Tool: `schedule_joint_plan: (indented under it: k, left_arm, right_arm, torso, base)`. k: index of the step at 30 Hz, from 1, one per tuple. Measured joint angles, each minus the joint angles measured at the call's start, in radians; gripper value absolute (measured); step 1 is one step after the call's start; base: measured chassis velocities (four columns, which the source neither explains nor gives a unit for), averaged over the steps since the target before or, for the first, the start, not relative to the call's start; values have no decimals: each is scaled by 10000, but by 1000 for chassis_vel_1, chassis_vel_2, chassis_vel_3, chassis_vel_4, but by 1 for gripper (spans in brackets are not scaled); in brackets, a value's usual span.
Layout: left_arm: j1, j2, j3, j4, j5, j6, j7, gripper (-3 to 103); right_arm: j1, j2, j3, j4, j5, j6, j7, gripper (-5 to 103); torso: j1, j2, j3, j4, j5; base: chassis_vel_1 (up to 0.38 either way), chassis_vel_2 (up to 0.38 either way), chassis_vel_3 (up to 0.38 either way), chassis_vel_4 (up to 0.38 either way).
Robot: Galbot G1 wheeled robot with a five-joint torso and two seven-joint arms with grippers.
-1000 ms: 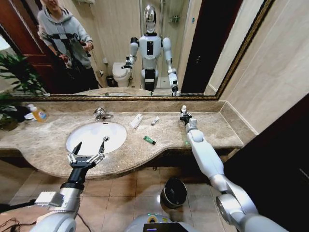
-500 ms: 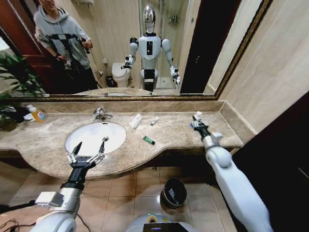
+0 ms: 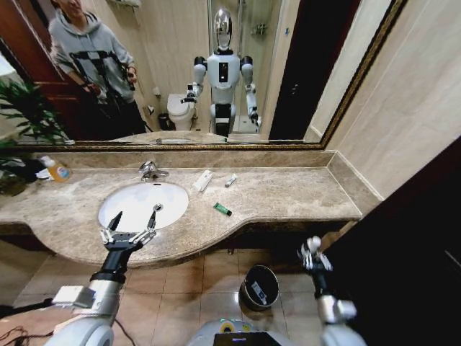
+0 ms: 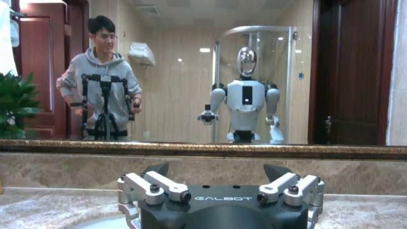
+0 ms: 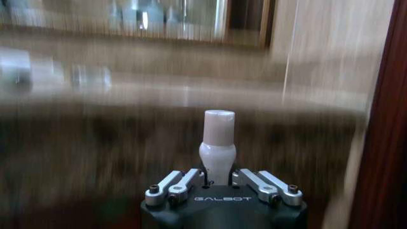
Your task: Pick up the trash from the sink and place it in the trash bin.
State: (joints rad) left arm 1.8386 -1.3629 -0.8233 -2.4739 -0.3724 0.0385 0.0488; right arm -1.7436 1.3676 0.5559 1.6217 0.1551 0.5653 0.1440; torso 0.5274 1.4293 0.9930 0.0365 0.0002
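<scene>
My right gripper (image 3: 312, 252) is shut on a small whitish tube (image 5: 218, 138), held below counter height just right of the trash bin (image 3: 259, 286). The dark round bin stands on the floor tiles with a white-and-blue item inside. My left gripper (image 3: 132, 229) hangs open over the front rim of the white oval sink (image 3: 137, 205), with nothing between its fingers (image 4: 159, 169). On the counter behind and right of the basin lie a flat white packet (image 3: 203, 179), a small tube (image 3: 231, 180) and a green tube (image 3: 222, 209).
A chrome faucet (image 3: 150, 171) stands behind the basin. A bottle with an orange-yellow label (image 3: 57, 170) and a plant (image 3: 25, 115) sit at the counter's far left. A dark door panel (image 3: 403, 245) closes off the right side. The mirror shows a person standing behind.
My right arm has swung from the counter's right end down and back to beside the bin, carrying the whitish tube. The left arm has not moved.
</scene>
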Motion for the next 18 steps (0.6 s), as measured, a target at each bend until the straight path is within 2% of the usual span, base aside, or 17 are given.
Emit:
schedule_joint_plan:
  k: [1,3,5,7,10,18]
  left_arm:
    - [0,0,1,0,0,0,1,100]
    - [0,0,0,0,0,0,1,100]
    - [0,0,0,0,0,0,0,100]
    - [0,0,1,0,0,0,1,100]
    - [0,0,0,0,0,0,0,100]
    - [0,0,0,0,0,0,0,100]
  right_arm:
    - [456,110,-152,-924,-161,165,-16,18]
    - [790,188,-231,-1524,-279,269,-38,18]
    - [2326,594,-560,-3882,-726,576,-66,18]
    - [2713,725,-684,-4522,-766,597,-70,18]
    - [4181,1170,-1046,-7175,-1080,708,-339,18]
    - [5243,1427,-1378,-8727,-1037,320,-600,18]
  torso:
    - [0,0,0,0,-4]
    - [-1,-1,0,0,-4]
    - [2,-2,1,7,1]
    - [2,-2,1,10,-5]
    - [3,-4,2,4,-1]
    - [2,-3,2,3,-5]
  base:
    - [0,0,0,0]
    - [0,0,0,0]
    - [0,0,0,0]
    - [0,0,0,0]
    - [0,0,0,0]
    - [0,0,0,0]
